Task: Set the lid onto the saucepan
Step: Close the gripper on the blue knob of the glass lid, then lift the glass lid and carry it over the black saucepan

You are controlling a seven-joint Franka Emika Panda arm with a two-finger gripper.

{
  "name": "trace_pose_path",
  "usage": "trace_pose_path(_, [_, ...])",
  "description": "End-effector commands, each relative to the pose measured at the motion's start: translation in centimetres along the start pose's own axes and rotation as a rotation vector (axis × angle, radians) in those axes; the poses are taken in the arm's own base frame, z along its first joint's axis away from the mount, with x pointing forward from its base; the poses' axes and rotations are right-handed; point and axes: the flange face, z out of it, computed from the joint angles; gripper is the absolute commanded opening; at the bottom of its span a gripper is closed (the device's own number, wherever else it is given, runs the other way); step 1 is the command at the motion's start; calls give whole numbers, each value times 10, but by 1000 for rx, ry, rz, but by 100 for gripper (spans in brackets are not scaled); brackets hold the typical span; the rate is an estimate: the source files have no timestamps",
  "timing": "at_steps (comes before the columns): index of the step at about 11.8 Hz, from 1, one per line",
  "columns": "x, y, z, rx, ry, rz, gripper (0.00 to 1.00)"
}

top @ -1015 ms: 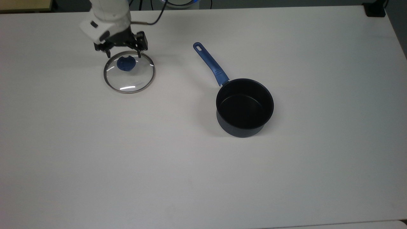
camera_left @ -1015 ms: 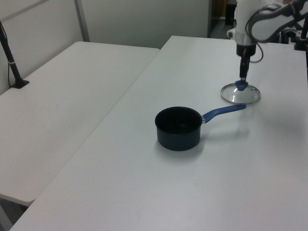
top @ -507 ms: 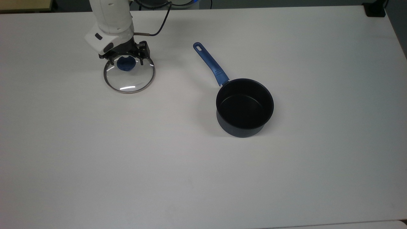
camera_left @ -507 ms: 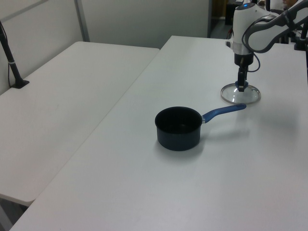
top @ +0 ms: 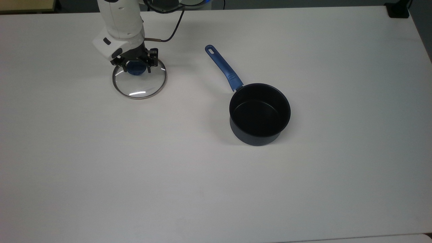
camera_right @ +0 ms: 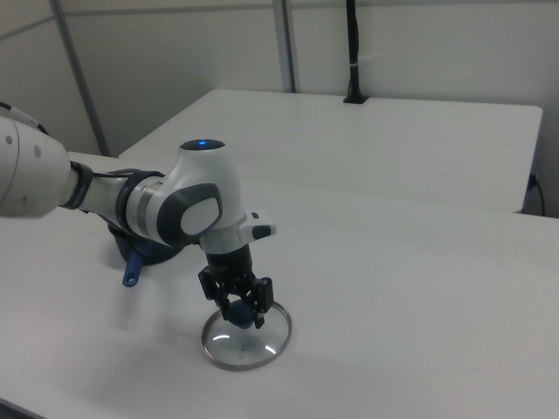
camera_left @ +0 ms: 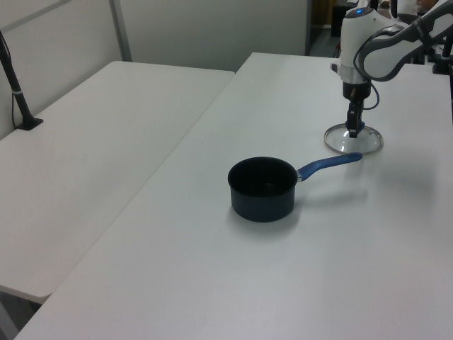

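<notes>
A large white table carried everything, and a second white table stood beside it at the left view's left. The white robot arm came in from the upper edge of the top view and reached down to the table near the top view's upper left corner. In the right view the arm bent forward, with a small blue light on its top.

The saucepan stood upright on the table near the middle of the top view, open and empty inside. Its long blue handle pointed toward the top view's upper left, and the slot hole at the end was visible. In the left view the saucepan was well apart from the arm, and its handle reached toward the lid.

The lid lay flat on the table at the top view's left, a short way from the saucepan. In the right view the lid was under the wrist, and light reflected on its glass.

The gripper was low over the lid, with one black finger on each side of the blue knob. In the right view the fingers stood very near to the knob, but I cannot tell if they pressed it or left a small gap.
</notes>
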Motion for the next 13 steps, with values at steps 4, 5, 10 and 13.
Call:
trace_pose_path(4, [7,-4,-30,-18,32,14,62])
trace_pose_path(5, [10,-8,-46,-18,24,12,60])
trace_pose_path(10, [89,-122,-183,14,121,158,58])
trace_pose_path(13, [128,-232,-202,59,182,238,58])
